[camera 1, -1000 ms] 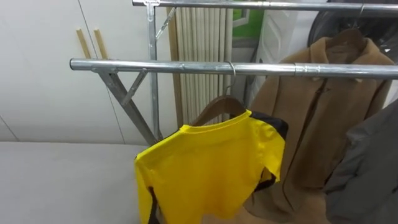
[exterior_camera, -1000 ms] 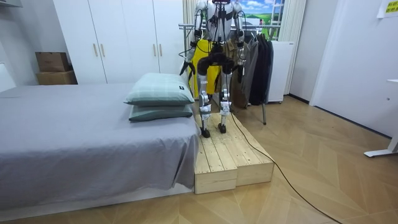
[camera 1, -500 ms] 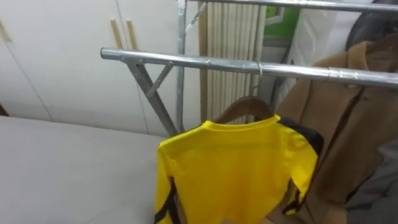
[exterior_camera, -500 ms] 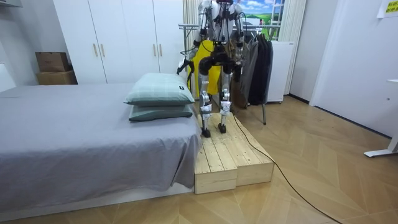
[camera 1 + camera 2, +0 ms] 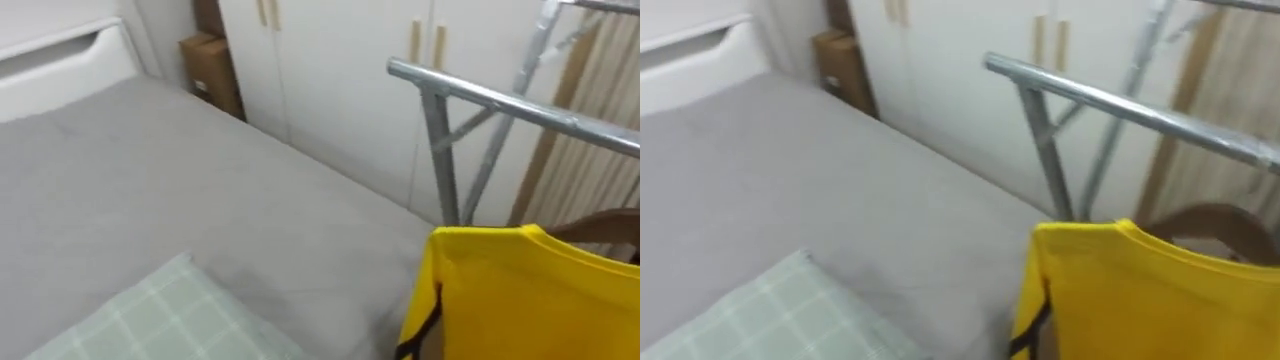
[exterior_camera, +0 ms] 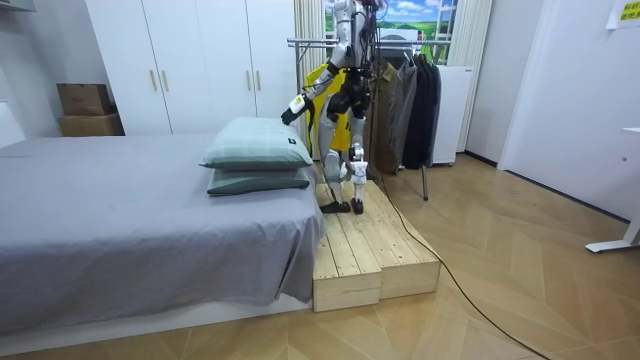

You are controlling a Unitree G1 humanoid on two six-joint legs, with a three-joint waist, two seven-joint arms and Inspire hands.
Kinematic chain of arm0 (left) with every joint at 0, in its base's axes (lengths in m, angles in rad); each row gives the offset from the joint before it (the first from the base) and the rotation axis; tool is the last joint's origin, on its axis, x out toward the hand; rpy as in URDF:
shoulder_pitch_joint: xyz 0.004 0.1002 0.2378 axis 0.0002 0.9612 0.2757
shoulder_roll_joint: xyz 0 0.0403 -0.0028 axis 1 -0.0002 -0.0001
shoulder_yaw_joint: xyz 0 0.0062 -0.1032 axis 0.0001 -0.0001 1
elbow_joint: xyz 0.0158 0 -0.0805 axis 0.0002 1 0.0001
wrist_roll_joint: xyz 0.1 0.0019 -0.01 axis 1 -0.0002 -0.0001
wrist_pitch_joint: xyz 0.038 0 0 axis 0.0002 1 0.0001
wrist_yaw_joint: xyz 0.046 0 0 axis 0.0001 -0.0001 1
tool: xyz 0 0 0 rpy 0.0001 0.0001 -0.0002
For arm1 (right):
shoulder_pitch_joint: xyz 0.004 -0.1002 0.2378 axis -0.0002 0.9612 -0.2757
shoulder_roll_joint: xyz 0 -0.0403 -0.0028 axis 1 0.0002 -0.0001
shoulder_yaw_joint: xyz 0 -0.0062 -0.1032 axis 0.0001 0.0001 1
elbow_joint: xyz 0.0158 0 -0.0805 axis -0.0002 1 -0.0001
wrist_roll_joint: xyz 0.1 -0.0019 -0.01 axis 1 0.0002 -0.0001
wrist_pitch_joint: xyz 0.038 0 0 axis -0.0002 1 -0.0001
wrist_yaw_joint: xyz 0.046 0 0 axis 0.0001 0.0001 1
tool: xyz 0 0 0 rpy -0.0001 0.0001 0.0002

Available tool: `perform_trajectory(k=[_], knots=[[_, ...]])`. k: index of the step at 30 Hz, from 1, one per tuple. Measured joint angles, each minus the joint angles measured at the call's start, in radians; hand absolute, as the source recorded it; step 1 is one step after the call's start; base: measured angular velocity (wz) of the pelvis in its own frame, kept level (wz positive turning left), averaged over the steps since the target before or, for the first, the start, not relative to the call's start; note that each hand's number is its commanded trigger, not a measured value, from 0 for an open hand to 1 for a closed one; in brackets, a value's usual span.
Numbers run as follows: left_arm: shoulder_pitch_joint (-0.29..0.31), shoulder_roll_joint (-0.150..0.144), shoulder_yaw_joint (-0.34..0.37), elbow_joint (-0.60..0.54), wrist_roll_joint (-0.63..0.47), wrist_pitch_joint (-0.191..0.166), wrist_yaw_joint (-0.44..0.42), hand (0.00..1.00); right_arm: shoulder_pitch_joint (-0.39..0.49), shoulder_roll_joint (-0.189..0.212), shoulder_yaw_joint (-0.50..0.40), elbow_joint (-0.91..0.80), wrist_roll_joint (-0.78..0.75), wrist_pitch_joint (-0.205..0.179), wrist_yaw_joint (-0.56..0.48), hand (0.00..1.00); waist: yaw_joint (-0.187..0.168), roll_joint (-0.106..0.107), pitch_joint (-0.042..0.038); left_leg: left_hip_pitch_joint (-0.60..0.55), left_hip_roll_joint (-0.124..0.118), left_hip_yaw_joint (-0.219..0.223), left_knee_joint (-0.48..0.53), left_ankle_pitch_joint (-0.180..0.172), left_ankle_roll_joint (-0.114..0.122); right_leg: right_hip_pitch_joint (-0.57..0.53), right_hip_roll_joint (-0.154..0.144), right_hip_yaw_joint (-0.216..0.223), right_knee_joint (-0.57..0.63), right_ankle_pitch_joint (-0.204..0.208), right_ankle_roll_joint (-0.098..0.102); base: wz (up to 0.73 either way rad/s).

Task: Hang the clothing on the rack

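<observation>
- Yellow shirt point(image 5: 520, 295) hangs from a wooden hanger point(image 5: 605, 226), with its collar edge just below the metal rail point(image 5: 500, 100). The hook lies outside the eye views, so I cannot tell whether it sits on the rail.
- The left hand point(image 6: 289, 112), told from the robot's body in the room view, is held out at the end of a raised arm. It is too small there to tell whether the fingers are straight or curled, or whether they hold anything.
- From that hand the shirt lies back along the arm, toward the room view's right, past the elbow and close beside the robot's body. The hand itself reaches the other way, toward the pillow point(image 6: 256, 143) on the bed point(image 6: 120, 220).
- The shirt's shoulder line runs roughly along the rail, and the cloth falls straight down from it.
- The left arm looks the nearer one to the shirt. To touch it, the hand would have to draw back and swing toward the rail. With the head turned to the bed, the shirt is probably done with.
</observation>
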Motion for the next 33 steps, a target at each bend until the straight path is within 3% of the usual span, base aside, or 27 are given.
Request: perform_trajectory(k=[1,2,3,4,5,6,7,8,9,10,11,12,14,16,17,18,19,21,25,28,33], knots=[[-0.008,-0.003,-0.004,0.014,0.000,-0.001,-0.012,0.00,-0.003,-0.002,-0.002,0.000,-0.001,0.000,0.001,0.00,0.001,0.003,-0.0068,-0.010,-0.006,-0.015,-0.004,-0.009,0.008,0.001,-0.021,-0.029,0.056,-0.003,0.006,0.72],[-0.011,-0.004,-0.005,0.013,0.000,-0.002,-0.019,0.00,-0.005,-0.002,-0.003,0.000,-0.002,0.000,0.000,0.00,0.000,0.006,-0.0088,-0.017,-0.008,-0.017,-0.003,-0.014,0.012,-0.003,-0.036,-0.038,0.098,-0.004,0.006,0.75],[-0.020,-0.004,-0.006,0.013,-0.004,-0.011,-0.023,0.00,-0.007,-0.001,-0.003,0.000,-0.007,0.000,-0.002,0.00,0.000,0.005,-0.0099,-0.016,-0.016,-0.027,-0.003,-0.017,0.016,-0.014,-0.078,-0.028,0.197,-0.003,0.006,0.89],[-0.030,-0.001,-0.011,0.013,-0.012,-0.017,-0.022,0.00,-0.006,-0.001,-0.003,0.000,-0.007,0.000,-0.007,0.00,-0.003,-0.004,-0.0115,-0.011,-0.026,-0.046,-0.001,-0.024,0.029,-0.025,-0.120,0.017,0.293,-0.002,0.004,0.96],[-0.036,0.001,-0.016,0.013,-0.013,-0.019,-0.022,0.00,-0.005,0.000,-0.003,0.000,-0.005,0.000,-0.009,0.00,-0.002,-0.011,-0.0099,-0.003,-0.033,-0.060,-0.001,-0.027,0.034,-0.030,-0.139,0.047,0.335,-0.001,0.001,1.01],[-0.044,0.005,-0.025,0.012,-0.012,-0.022,-0.020,0.00,-0.005,0.000,-0.005,0.000,0.003,-0.001,-0.015,0.00,0.001,-0.018,-0.0091,0.006,-0.049,-0.099,0.003,-0.036,0.047,-0.044,-0.157,0.127,0.405,0.015,-0.011,1.03],[-0.048,0.005,-0.031,0.012,-0.011,-0.024,-0.019,0.00,-0.005,0.001,-0.013,-0.001,0.009,-0.004,-0.024,0.00,0.000,-0.017,-0.0107,0.016,-0.056,-0.144,0.004,-0.044,0.056,-0.068,-0.162,0.212,0.468,0.061,-0.014,1.03],[-0.051,0.005,-0.035,0.012,-0.012,-0.025,-0.019,0.00,-0.005,0.001,-0.013,-0.002,0.010,-0.006,-0.029,0.00,0.000,-0.013,-0.0092,0.023,-0.057,-0.167,0.002,-0.048,0.057,-0.087,-0.162,0.252,0.501,0.091,-0.014,0.99],[-0.058,0.009,-0.046,0.016,-0.018,-0.030,-0.015,0.00,-0.005,0.005,-0.012,-0.006,0.012,-0.014,-0.035,0.00,-0.002,-0.006,-0.0071,0.031,-0.057,-0.210,-0.006,-0.052,0.058,-0.124,-0.156,0.331,0.556,0.123,-0.014,0.84],[-0.066,0.012,-0.048,0.031,-0.025,-0.036,-0.012,0.00,-0.011,0.009,-0.010,-0.009,0.015,-0.022,-0.036,0.00,0.000,-0.009,-0.0082,0.034,-0.059,-0.239,-0.010,-0.053,0.059,-0.162,-0.145,0.408,0.585,0.102,0.001,0.78],[-0.070,0.012,-0.049,0.039,-0.028,-0.036,-0.012,0.00,-0.015,0.010,-0.008,-0.010,0.015,-0.027,-0.037,0.00,-0.001,-0.008,-0.0077,0.035,-0.061,-0.258,-0.010,-0.054,0.059,-0.181,-0.139,0.439,0.589,0.088,0.006,0.90],[-0.082,0.011,-0.056,0.058,-0.049,-0.038,-0.012,0.00,-0.018,0.010,-0.007,-0.011,0.017,-0.035,-0.043,0.00,-0.012,-0.007,-0.0071,0.034,-0.068,-0.308,-0.011,-0.054,0.060,-0.213,-0.126,0.496,0.577,0.067,0.018,1.13],[-0.086,0.012,-0.073,0.063,-0.064,-0.043,-0.012,0.00,-0.016,0.012,-0.007,-0.009,0.023,-0.036,-0.058,0.00,-0.030,-0.008,-0.0071,0.038,-0.074,-0.377,-0.016,-0.054,0.059,-0.248,-0.092,0.578,0.511,0.053,0.029,1.18],[-0.085,0.013,-0.068,0.067,-0.062,-0.052,-0.008,0.00,-0.015,0.024,-0.007,-0.008,0.043,-0.039,-0.076,0.00,-0.031,-0.016,-0.0062,0.041,-0.074,-0.461,-0.022,-0.047,0.044,-0.260,-0.027,0.683,0.287,0.055,0.036,1.08],[-0.085,0.015,-0.069,0.072,-0.062,-0.059,-0.002,0.00,-0.014,0.027,-0.007,-0.005,0.046,-0.040,-0.079,0.00,-0.035,-0.018,-0.0060,0.039,-0.076,-0.491,-0.022,-0.046,0.038,-0.249,-0.004,0.714,0.198,0.066,0.036,1.26],[-0.086,0.019,-0.069,0.074,-0.061,-0.066,0.010,0.00,-0.008,0.032,-0.001,-0.004,0.056,-0.044,-0.084,0.00,-0.040,-0.033,-0.0036,0.036,-0.089,-0.542,-0.022,-0.046,0.025,-0.225,0.028,0.779,0.044,0.132,0.039,1.32],[-0.087,0.018,-0.069,0.085,-0.060,-0.070,0.019,0.00,0.000,0.036,0.000,-0.001,0.060,-0.045,-0.086,0.00,-0.046,-0.044,-0.0020,0.034,-0.101,-0.579,-0.010,-0.055,0.011,-0.208,0.043,0.812,-0.011,0.205,0.047,1.19],[-0.071,0.010,-0.069,0.093,-0.058,-0.079,0.040,0.00,0.004,0.039,0.003,0.001,0.061,-0.045,-0.088,0.00,-0.023,-0.029,-0.0130,0.039,-0.087,-0.594,-0.012,-0.062,-0.012,-0.170,0.076,0.800,-0.060,0.204,0.036,0.48],[-0.051,0.007,-0.067,0.105,-0.053,-0.106,0.081,0.00,-0.007,0.040,0.011,-0.020,0.048,-0.047,-0.079,0.00,-0.017,-0.014,-0.0085,0.059,-0.073,-0.618,-0.054,-0.046,-0.038,-0.142,0.094,0.769,-0.087,0.197,0.019,0.20],[-0.043,0.008,-0.065,0.115,-0.061,-0.111,0.101,0.00,-0.004,0.039,0.029,-0.030,0.049,-0.045,-0.062,0.00,-0.002,-0.014,-0.0047,0.093,-0.071,-0.619,-0.091,-0.042,-0.044,-0.124,0.097,0.770,-0.089,0.181,0.017,0.02],[-0.009,0.007,-0.043,0.108,-0.065,-0.113,0.141,0.00,0.001,0.040,0.059,-0.028,0.059,-0.045,-0.051,0.00,0.003,-0.019,-0.0064,0.152,-0.070,-0.617,-0.146,-0.038,-0.047,-0.078,0.101,0.770,-0.122,0.177,0.018,0.00]])
